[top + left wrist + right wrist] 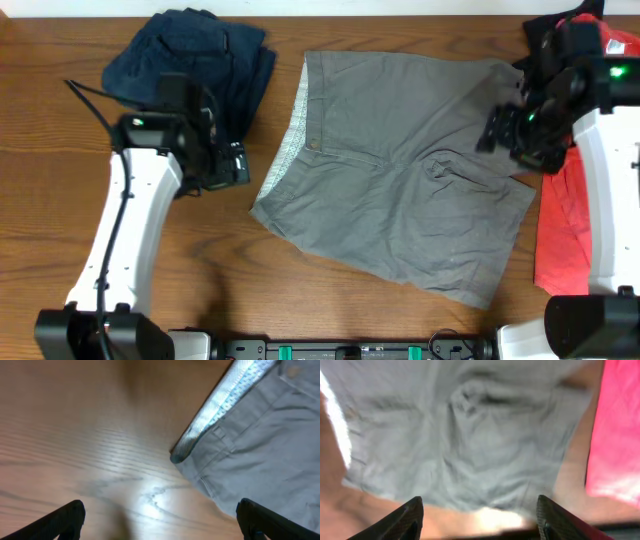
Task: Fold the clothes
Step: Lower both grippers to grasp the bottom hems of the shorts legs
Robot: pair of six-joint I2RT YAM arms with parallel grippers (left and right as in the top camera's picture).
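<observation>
Overhead, shorts: the shorts [400,190] lie spread flat mid-table, unfolded, with the waist toward the left arm and the leg hems toward the right arm.
Overhead, look: grey-taupe cloth. The pale waistband [290,130] lining shows along the left edge, and a small pucker sits near the crotch.
Overhead, left gripper: the left gripper [225,165] hovers over bare table [200,260] just beside the waist's near corner, probably lined up to take that corner.
Overhead, right gripper: the right gripper [500,130] is above the far leg hem, likely placed for the matching grab.
Overhead, others: a navy garment [200,55] is bunched at the far left. A red garment [565,220] lies just beside the hems.
Left wrist, jaws: spread wide and holding nothing, with wood grain between the tips.
Left wrist, shorts: the waistband corner [180,452] is ahead and to the right, and a belt loop is visible. The corner is not yet between the jaws.
Right wrist, jaws: the fingers are wide apart and empty.
Right wrist, shorts: the shorts [470,435] fill the view below, rumpled at the centre and blurred. The red garment [620,425] lies at the right edge.
Judgement: no fold has been made yet.
</observation>
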